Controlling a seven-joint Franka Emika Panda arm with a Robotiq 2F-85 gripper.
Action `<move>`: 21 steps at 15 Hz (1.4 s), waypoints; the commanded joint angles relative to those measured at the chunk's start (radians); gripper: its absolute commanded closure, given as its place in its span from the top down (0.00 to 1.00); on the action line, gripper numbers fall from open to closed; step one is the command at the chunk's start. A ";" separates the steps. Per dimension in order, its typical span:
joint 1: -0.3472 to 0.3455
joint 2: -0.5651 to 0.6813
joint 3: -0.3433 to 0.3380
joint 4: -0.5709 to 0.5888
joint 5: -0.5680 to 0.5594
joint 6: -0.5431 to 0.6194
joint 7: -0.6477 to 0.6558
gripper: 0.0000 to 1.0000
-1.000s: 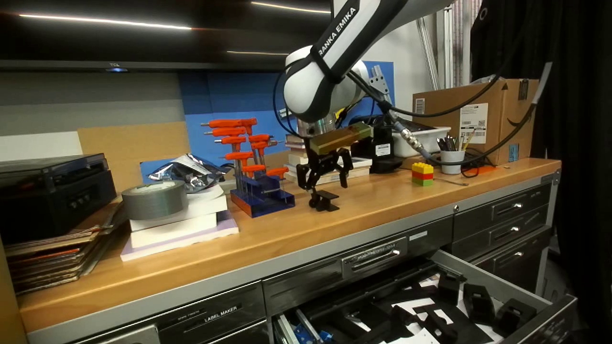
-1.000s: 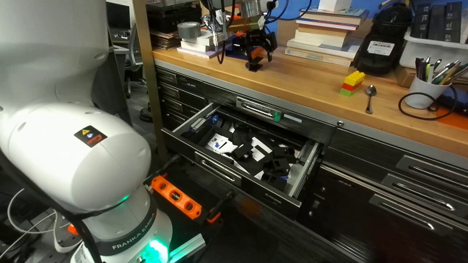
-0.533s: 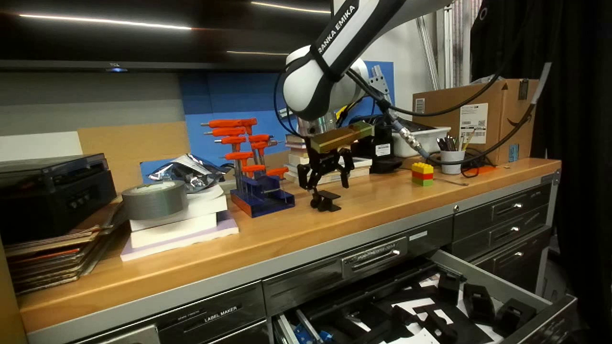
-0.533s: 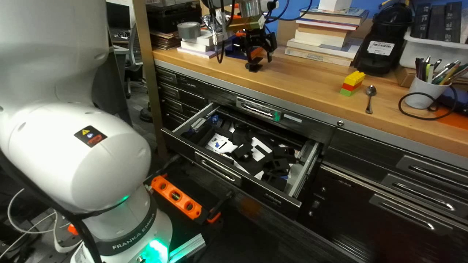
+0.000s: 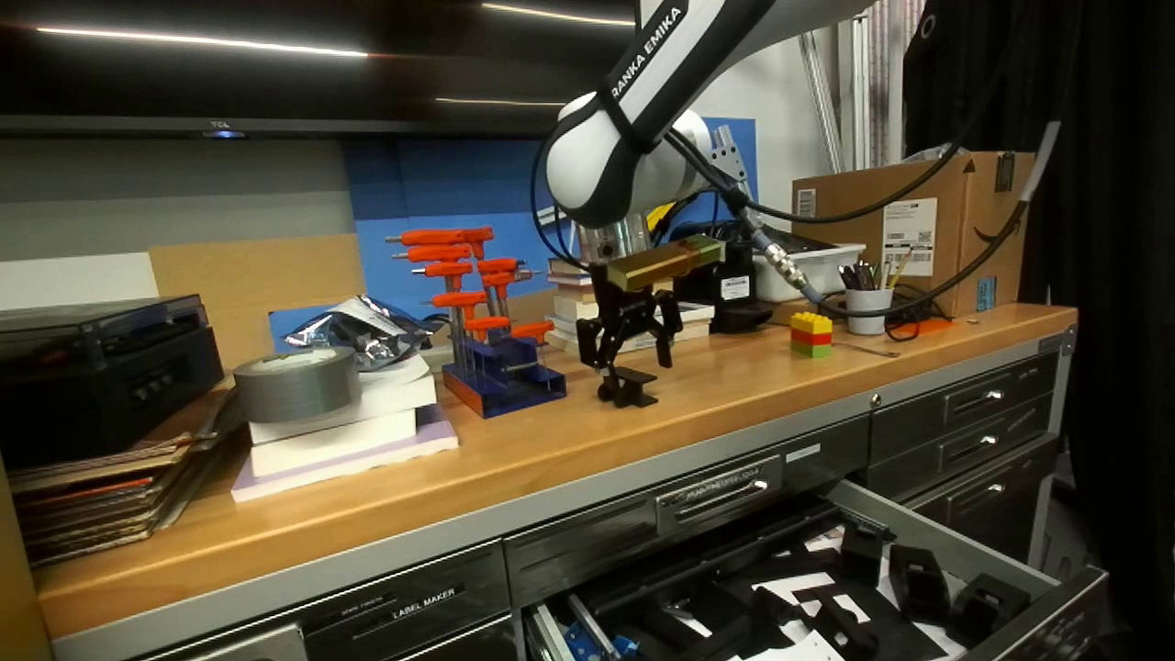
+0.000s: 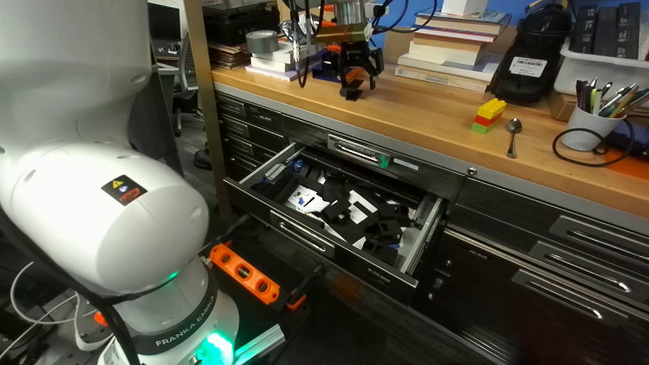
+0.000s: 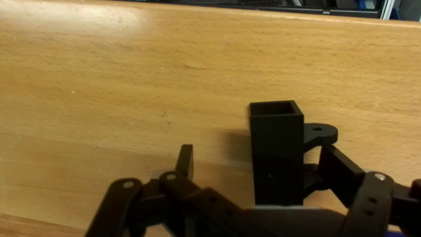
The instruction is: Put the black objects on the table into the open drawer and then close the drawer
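Observation:
One black piece (image 5: 632,387) stands on the wooden table (image 5: 734,404). It is a hollow rectangular tube with two lugs on one side, close up in the wrist view (image 7: 278,154). My gripper (image 5: 629,353) is open above and around it; the wrist view (image 7: 260,158) shows a finger on each side. The right finger there appears to touch the lugs; the left finger is apart from the piece. The piece also shows in an exterior view (image 6: 351,93). The open drawer (image 6: 355,259) holds several black pieces (image 6: 384,230) on black-and-white contents.
A blue rack of orange-handled keys (image 5: 500,372) stands close beside the gripper. Tape on books (image 5: 298,386) lies farther along. Toy bricks (image 6: 489,116), a spoon (image 6: 513,134), a pen cup (image 6: 588,126), a book stack (image 6: 446,50) and a black device (image 6: 527,71) are also on the table.
In an exterior view, my gripper has shifted slightly right. The black piece has slid a little the same way along the table. The drawer has not moved.

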 commanded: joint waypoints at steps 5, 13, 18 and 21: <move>-0.015 0.006 -0.002 0.021 0.036 -0.039 -0.092 0.40; -0.034 -0.106 -0.007 -0.120 0.073 -0.008 -0.072 0.10; -0.074 -0.290 -0.028 -0.386 0.115 0.071 -0.044 0.10; -0.104 -0.393 -0.052 -0.551 0.139 0.130 -0.028 0.10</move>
